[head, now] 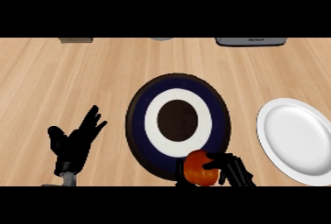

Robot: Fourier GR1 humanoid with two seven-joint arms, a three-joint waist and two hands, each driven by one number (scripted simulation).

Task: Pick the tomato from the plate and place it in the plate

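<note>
Your right hand (234,169) sits at the near rim of the dark blue plate (136,114), its fingers curled round the tomato (199,168), which shows over that rim, toward the plate's right side. You cannot tell whether the tomato touches the plate or is lifted off it. Right of the dark blue plate, apart from it, the white plate (294,135) lies on the wooden tabletop (65,78). Left of the dark blue plate your left hand (76,142) rests, fingers straight and spread, holding nothing.
</note>
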